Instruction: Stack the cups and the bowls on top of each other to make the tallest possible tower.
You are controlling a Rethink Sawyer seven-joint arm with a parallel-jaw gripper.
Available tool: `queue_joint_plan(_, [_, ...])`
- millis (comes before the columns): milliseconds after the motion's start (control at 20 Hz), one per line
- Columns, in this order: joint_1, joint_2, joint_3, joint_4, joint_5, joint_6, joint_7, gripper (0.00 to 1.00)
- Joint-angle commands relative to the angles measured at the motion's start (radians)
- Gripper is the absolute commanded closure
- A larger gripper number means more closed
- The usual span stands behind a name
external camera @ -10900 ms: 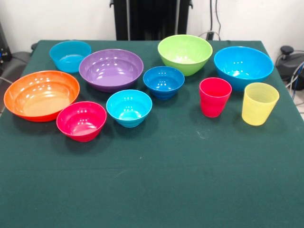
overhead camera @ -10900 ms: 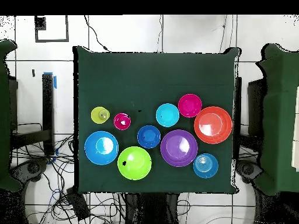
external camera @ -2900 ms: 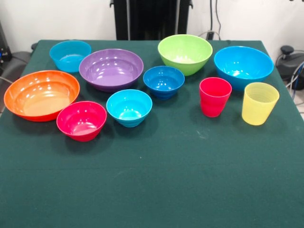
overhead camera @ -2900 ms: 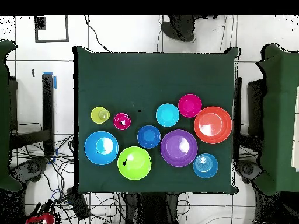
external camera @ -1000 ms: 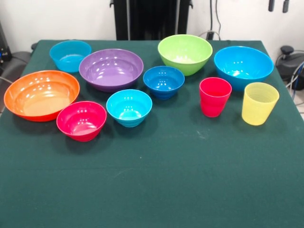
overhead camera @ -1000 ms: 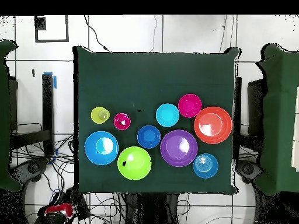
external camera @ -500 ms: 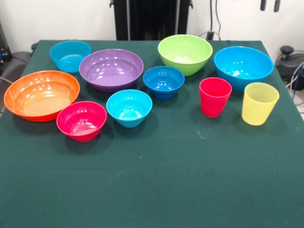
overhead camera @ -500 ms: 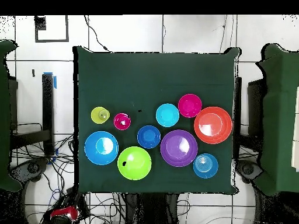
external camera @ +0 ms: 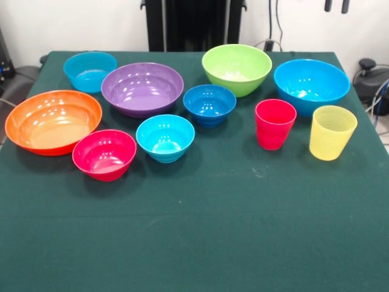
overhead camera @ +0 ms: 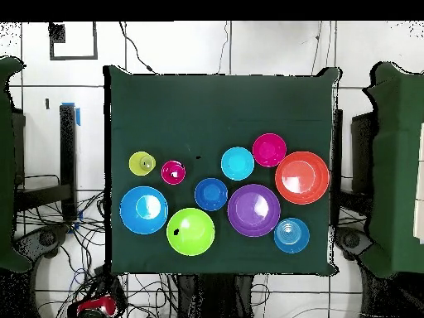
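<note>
My claw (external camera: 336, 5), two tips apart and empty, has drifted sideways above the bright blue bowl (external camera: 311, 84); nothing stacked.

Green cloth-covered table (external camera: 200, 231) (square from above), white wall (external camera: 73, 24) past its far edge, pale tiled floor (overhead camera: 273, 45) with dark grid lines, tangled black cables (overhead camera: 157, 290) on the floor off one table edge

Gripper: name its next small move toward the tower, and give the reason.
Probably bring the gripper down and inward toward the lime green bowl. Only its two tips show at the front view's top edge, above the big blue bowl, holding nothing. All bowls and both cups stand separate on the table; nothing is stacked yet.
</note>
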Motion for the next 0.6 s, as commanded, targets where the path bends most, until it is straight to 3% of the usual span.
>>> queue_joint_plan(50, [-0.018,0.021,0.075,0.057,-0.051,-0.031,0.128,0.0])
queue_joint_plan(600, [-0.046,0.05,0.054,0.09,-0.088,-0.082,0.119,0.0])
